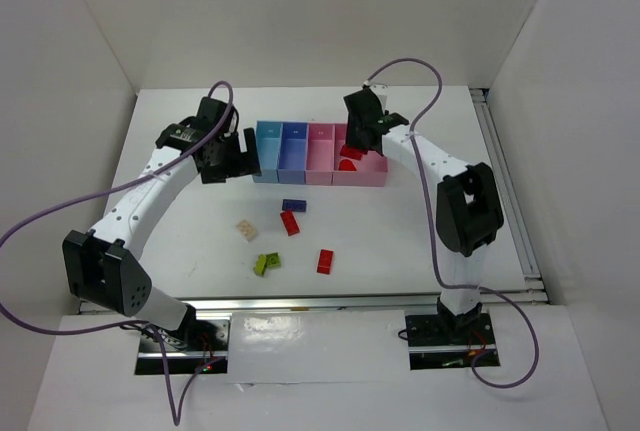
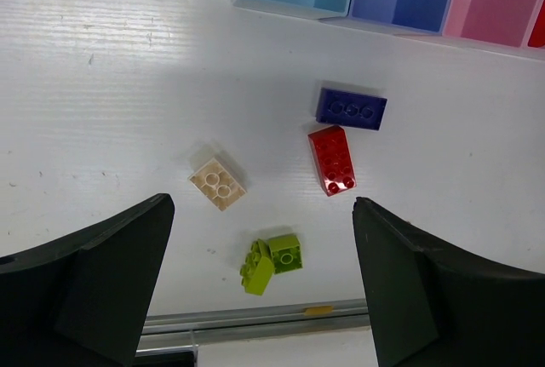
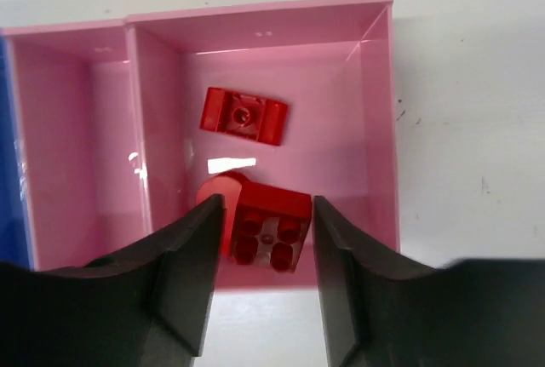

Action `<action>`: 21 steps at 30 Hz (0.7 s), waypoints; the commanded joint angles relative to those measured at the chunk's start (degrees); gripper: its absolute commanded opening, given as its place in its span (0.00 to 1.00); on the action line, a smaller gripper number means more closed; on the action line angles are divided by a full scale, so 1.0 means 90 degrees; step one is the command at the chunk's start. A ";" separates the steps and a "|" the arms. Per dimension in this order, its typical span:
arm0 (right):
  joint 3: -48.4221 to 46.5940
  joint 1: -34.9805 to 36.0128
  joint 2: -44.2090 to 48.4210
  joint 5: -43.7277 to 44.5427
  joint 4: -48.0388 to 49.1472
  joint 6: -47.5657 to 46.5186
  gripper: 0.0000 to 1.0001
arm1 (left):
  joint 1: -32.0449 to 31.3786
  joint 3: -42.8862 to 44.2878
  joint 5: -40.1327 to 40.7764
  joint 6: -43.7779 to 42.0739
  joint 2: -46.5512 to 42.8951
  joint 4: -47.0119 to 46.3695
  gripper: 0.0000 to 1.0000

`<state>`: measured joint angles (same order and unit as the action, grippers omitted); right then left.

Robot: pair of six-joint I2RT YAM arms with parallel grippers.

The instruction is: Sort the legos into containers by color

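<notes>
Squarely above the wider pink tray [image 3: 379,129], at one o'clock on the table [image 1: 400,241]: right gripper [image 3: 266,207] narrowed to brick width; at ten o'clock, left gripper [image 2: 261,205] spread wide, empty. Pinched at right: red brick [image 3: 271,229].

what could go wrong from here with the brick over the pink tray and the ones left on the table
1. The held red brick in the right gripper hangs close to the near wall of the wider pink tray. Released there, it might clip the rim and bounce out.
2. The dark blue brick and the loose red brick lie almost touching. The open left gripper closing on one could shove the other.
</notes>
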<state>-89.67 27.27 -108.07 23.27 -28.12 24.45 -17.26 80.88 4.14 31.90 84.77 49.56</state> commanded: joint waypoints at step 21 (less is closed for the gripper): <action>0.2170 0.2516 0.1530 -0.0699 0.0711 0.0163 0.87 | 0.0101 -0.0461 0.0175 0.0146 -0.0434 0.0079 1.00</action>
<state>-73.01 47.35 -94.30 20.18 -26.20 23.57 -16.67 78.32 5.08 31.92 83.72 50.57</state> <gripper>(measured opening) 0.858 0.998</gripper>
